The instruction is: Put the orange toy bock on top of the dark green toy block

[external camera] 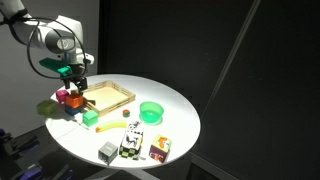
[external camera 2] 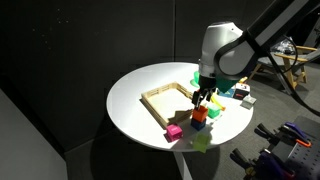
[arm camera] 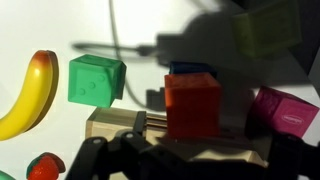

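While my gripper (external camera: 73, 76) hangs just above the block cluster, jaws spread wide and empty, the orange block (arm camera: 192, 103) sits centred beneath, with the magenta block (arm camera: 283, 112) just beside it. A dark sliver behind is probably the dark blue block (arm camera: 190, 69); cannot confirm. Best to descend straight, square the pads to orange's flat faces, and avoid nudging magenta.

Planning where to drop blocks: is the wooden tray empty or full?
Empty: in both exterior views the tray shows only its bare floor.

Arm (external camera 2: 237, 45): reaching down just beside the wooden tray (external camera 2: 168, 104).
Gripper (external camera 2: 203, 98): pointing downward, fingers spread wide apart.
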Tool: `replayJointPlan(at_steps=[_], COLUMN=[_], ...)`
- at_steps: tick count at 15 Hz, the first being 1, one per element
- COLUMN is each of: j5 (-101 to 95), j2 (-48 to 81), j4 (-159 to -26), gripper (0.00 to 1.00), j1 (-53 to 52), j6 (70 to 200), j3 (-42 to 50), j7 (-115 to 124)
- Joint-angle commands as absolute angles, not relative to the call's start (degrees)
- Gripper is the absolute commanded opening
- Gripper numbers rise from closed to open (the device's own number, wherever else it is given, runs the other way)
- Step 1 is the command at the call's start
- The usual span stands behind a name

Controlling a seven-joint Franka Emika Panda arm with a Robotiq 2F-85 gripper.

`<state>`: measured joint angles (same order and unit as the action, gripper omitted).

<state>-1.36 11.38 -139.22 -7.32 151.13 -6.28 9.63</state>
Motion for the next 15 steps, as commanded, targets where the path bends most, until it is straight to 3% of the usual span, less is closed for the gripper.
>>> replayJointPlan(at_steps=[1,12,13,15], j5=[-3.0,-4.4,-4.3,-4.3], j2=[13.3,16.8,17.0,17.1], j4=[-138.1,-136.5,-136.4,-136.1], gripper=[1.0,1.0,0.83,0.67], j1=[-7.8,-8.6,-8.6,-8.8], j6=[151.9,152.4,152.3,152.0], j3=[-5.5,-4.6,-4.6,-4.4], j7=[9.0,9.4,9.4,9.6])
